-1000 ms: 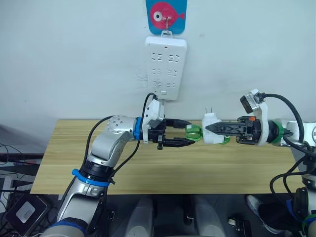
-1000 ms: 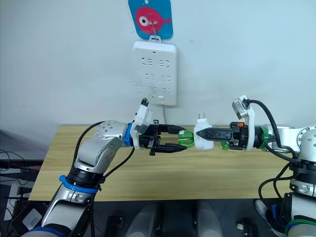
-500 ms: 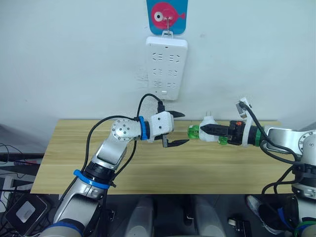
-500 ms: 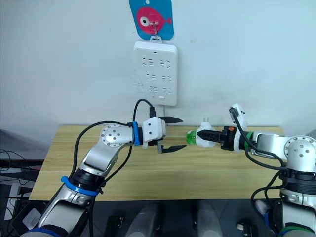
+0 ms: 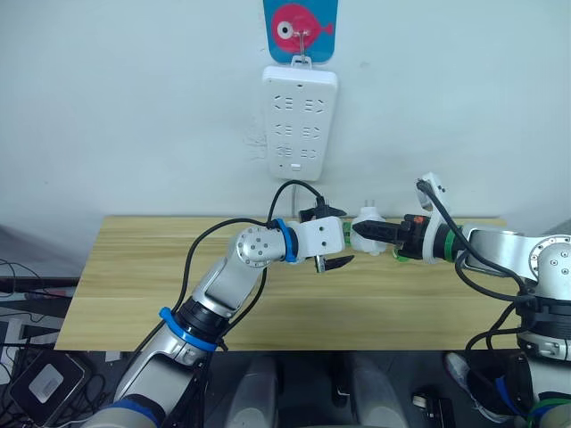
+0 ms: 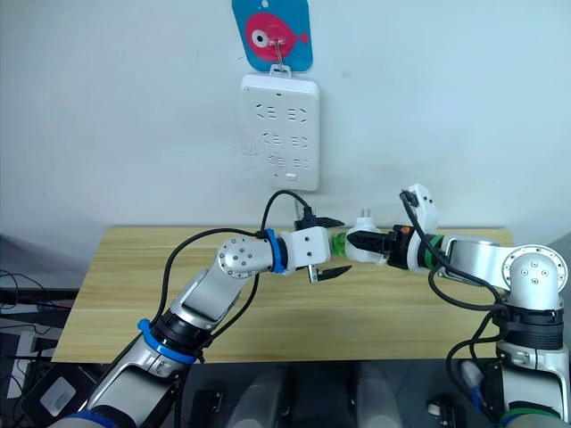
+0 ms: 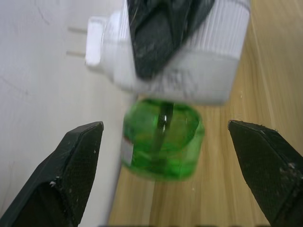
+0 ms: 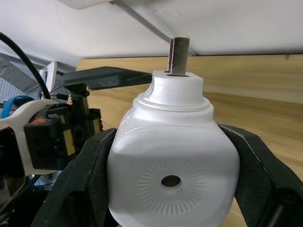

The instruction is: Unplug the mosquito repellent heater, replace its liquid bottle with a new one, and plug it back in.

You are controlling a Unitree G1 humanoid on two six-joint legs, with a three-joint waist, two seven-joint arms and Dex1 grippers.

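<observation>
Even, bright indoor light falls from above, leaving soft shadows on the pale wall (image 5: pixel 134 107) and no harsh glare on the counter (image 5: pixel 134 276). Close to the left tool (image 7: pixel 165 165), the green liquid bottle (image 7: pixel 161 139) and the mosquito repellent heater (image 7: pixel 189 71) look blurred; the head views stay sharp.
</observation>
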